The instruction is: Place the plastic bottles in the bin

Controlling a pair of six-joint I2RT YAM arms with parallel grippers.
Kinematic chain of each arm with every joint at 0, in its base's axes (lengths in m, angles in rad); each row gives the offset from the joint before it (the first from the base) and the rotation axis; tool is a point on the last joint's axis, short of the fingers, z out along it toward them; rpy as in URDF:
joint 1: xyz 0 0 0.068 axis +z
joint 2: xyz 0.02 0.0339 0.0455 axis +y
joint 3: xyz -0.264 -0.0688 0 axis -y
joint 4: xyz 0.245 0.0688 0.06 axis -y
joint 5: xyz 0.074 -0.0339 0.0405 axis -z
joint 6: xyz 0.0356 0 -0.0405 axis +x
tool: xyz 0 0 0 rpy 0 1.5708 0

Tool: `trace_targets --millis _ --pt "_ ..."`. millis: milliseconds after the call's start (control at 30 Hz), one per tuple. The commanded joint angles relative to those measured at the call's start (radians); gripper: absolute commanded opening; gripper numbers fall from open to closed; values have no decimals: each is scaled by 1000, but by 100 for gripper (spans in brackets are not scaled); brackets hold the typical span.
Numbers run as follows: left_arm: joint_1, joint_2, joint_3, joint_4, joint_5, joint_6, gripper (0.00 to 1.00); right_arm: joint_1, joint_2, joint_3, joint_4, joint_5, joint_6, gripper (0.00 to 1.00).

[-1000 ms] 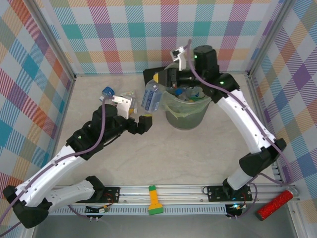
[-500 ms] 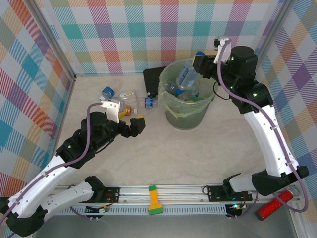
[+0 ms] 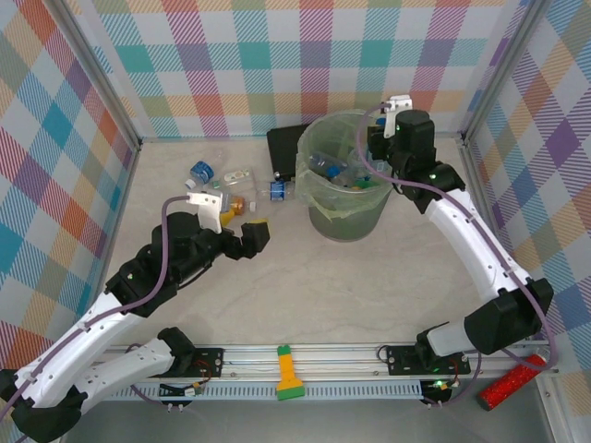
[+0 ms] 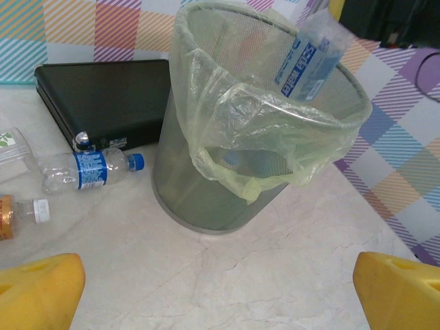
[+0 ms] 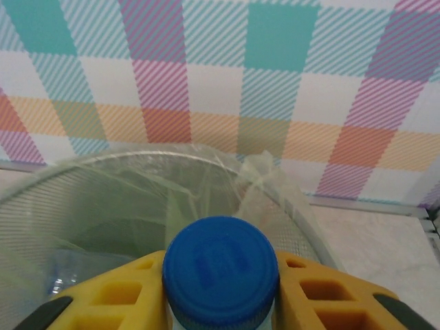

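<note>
one bottle [image 4: 311, 58] is clamped in our right gripper [image 5: 220, 267] over the bin [image 4: 206, 192]; next we let go. left gripper [image 4: 220, 289] gapes, empty.

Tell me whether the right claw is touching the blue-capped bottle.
Touching. Right wrist view: the right claw clamps the bottle, yellow fingers pressed against both sides of its blue cap.

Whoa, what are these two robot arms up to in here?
They are clearing bottles off the table into the bin. The right arm's fingers grip a blue-capped bottle at its cap end over the bin's rim; others already lie inside. The left arm's fingers are open and empty, above the table near the loose ones beside a flat black case.
</note>
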State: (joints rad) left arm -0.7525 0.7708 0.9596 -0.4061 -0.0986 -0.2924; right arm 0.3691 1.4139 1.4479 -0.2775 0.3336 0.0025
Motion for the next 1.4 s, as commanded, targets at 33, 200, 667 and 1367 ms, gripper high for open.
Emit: trace_targets --millis 33,200,667,1367 --pt "-12 -18 -10 13 -19 -10 100 -19 4 -48 83 8 -9 33" --pt "-11 -11 -11 17 -17 -13 100 -21 32 -79 52 -11 16 33" --pt "-11 2 -10 18 -21 -19 99 -40 37 -57 10 -7 30 40" --pt "-3 89 -9 -74 -242 -81 99 -41 -85 62 -111 -147 111 99"
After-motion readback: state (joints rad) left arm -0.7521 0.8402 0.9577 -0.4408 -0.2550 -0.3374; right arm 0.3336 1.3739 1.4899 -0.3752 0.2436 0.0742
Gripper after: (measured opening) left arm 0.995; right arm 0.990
